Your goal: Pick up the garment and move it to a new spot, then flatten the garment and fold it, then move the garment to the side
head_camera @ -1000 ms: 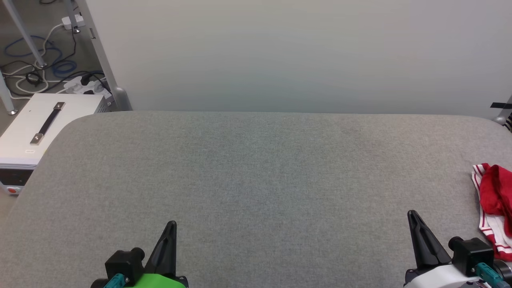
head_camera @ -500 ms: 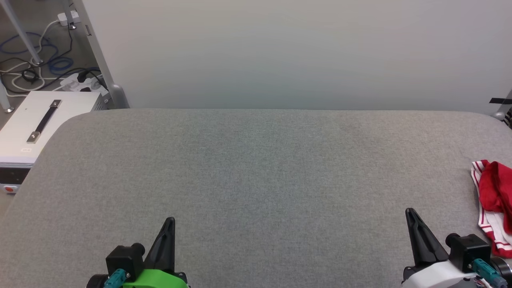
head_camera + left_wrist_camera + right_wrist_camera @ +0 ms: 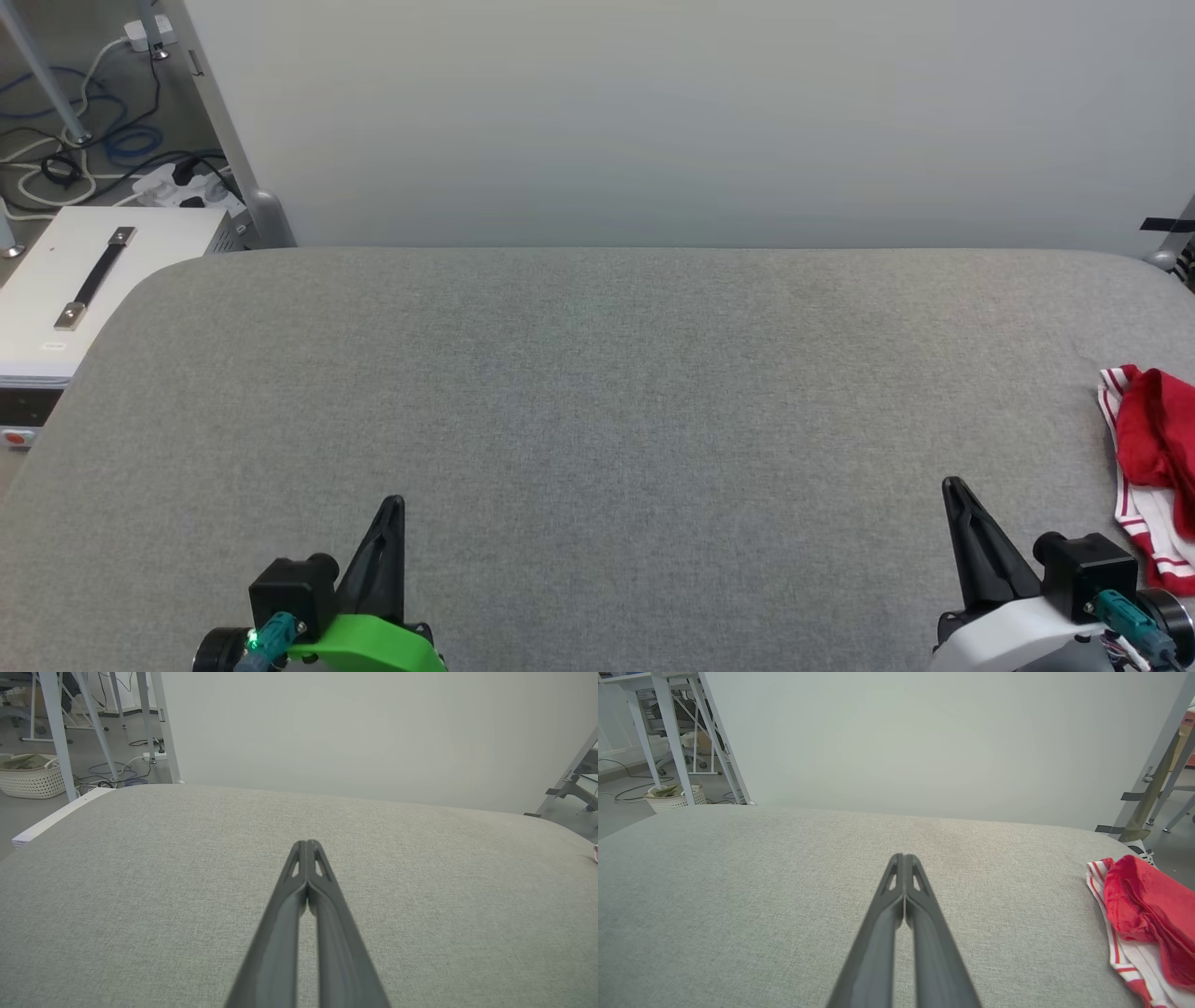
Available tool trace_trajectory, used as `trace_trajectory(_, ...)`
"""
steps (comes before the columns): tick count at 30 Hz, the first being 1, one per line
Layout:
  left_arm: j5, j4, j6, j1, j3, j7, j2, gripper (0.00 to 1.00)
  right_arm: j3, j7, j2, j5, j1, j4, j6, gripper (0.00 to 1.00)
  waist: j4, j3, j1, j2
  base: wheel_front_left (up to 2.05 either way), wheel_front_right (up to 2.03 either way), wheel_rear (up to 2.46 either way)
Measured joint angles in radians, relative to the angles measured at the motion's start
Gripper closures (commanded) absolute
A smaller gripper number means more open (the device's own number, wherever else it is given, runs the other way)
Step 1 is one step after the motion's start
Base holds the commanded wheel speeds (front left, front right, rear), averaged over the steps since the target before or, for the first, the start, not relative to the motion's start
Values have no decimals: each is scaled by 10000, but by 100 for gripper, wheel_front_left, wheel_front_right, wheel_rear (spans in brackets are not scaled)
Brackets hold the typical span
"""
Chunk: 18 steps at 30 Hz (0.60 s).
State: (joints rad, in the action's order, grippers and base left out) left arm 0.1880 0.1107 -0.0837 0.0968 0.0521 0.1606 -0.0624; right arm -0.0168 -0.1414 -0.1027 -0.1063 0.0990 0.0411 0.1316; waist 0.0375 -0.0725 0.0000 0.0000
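This looks like a lab or test room. A grey cloth-covered table faces a plain white partition, with loose cables, a power strip and a white equipment box on the floor.

- The table is covered in grey woven cloth, matt, with a fine grainy weave.
- At three o'clock in the head view, the garment is soft red knit cloth, matt and rumpled, with white cloth trim striped in red.
- The left gripper has smooth, matt dark plastic fingers. Its housing, at seven o'clock, is glossy green plastic.
- The right gripper has the same matt dark finish. Its shell, at five o'clock, is smooth white plastic.
- At nine o'clock, the white box looks like smooth painted metal. Its black strap handle has shiny metal ends.
- The back panel is smooth, matt and pale.
- At ten o'clock in the left wrist view, the basket is white latticework.
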Motion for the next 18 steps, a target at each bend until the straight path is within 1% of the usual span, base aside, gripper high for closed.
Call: trace_trajectory(18, -428, -253, 180, -176, -132, -382, 10, 100, 40, 318, 88, 217, -198, -81, 0, 100, -86, 167, 0, 0, 0, 0, 0)
